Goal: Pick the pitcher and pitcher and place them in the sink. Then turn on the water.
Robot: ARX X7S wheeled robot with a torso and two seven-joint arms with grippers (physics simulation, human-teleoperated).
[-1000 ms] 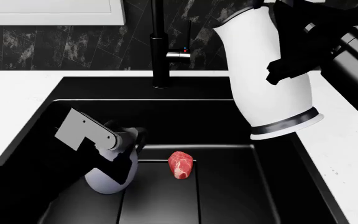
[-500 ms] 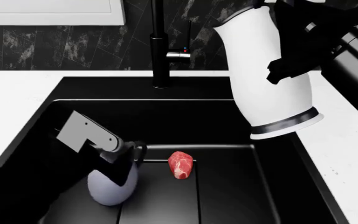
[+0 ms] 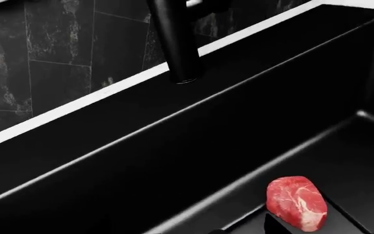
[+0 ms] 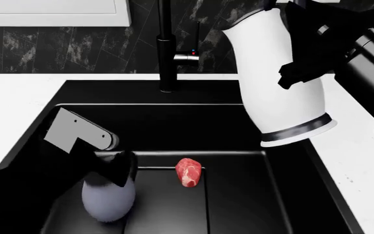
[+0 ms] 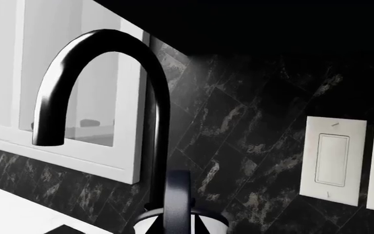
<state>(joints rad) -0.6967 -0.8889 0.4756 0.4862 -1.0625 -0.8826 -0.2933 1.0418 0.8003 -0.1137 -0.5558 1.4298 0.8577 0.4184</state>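
The blue-grey pitcher (image 4: pixel 107 202) stands upright on the floor of the black sink (image 4: pixel 239 195). My left gripper (image 4: pixel 117 168) hovers right over its dark neck. In the left wrist view the two fingertips (image 3: pixel 274 225) stand apart with only sink floor between them, and that pitcher is out of view. Tilted above the sink's right side hangs the white pitcher (image 4: pixel 278 83), with my right gripper (image 4: pixel 297 73) shut on its black handle (image 5: pixel 177 214). No water shows at the faucet (image 4: pixel 166 48).
A red piece of raw meat (image 4: pixel 188 171) lies on the sink floor just right of the blue-grey pitcher. The faucet's lever (image 4: pixel 188 56) sticks out to its right. White counter (image 4: pixel 18 107) borders the sink on both sides. Wall switches (image 5: pixel 333 161) sit on the dark tiles.
The blue-grey pitcher went from tilted to upright and settled lower on the sink floor. My left wrist has drawn up and to the left. The right arm and the white pitcher have not moved.
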